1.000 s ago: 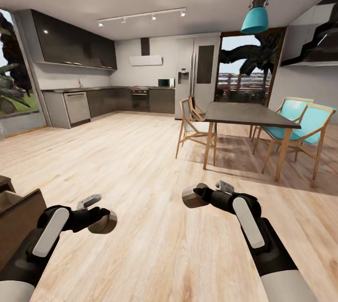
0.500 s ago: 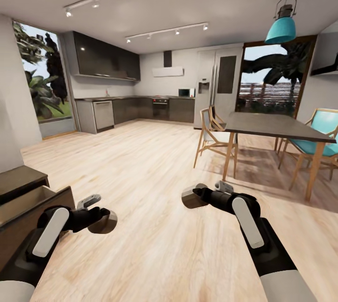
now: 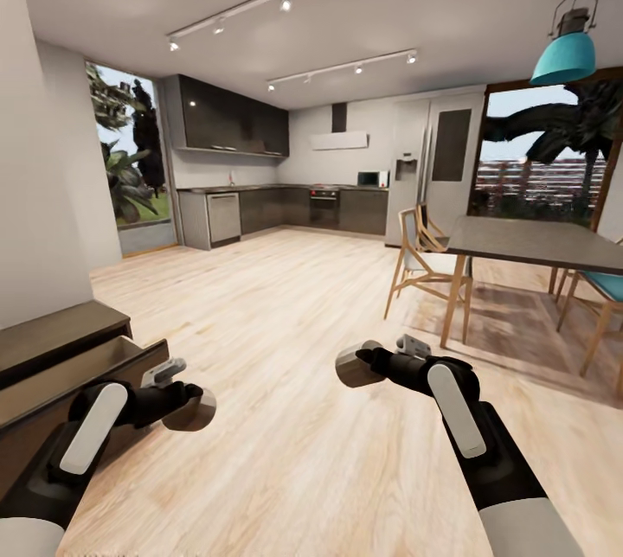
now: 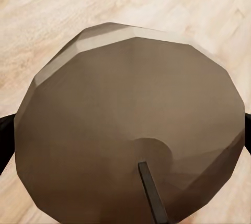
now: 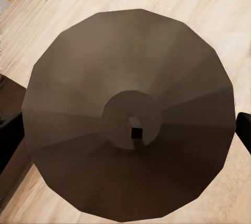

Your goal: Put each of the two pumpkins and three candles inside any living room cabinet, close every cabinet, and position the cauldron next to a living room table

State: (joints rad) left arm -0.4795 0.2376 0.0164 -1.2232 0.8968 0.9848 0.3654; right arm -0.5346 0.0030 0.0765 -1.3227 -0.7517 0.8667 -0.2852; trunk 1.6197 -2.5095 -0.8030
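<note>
At the far left stands the low dark-brown wooden cabinet (image 3: 61, 367), one drawer pulled out, its pale inside showing. Just beside it the left end effector (image 3: 192, 409) is pinching a short beige-grey candle (image 3: 195, 410), whose wick (image 4: 152, 192) shows up close in the left wrist view. Across a stretch of pale wooden floor (image 3: 285, 341), the right end effector (image 3: 356, 361) is pinching a second stubby beige-grey candle (image 3: 351, 364), wick (image 5: 136, 132) at its centre. Further right, well apart, a dark dining surface (image 3: 536, 243) stands among wooden chairs (image 3: 424, 263) under a teal pendant lamp (image 3: 567, 55).
</note>
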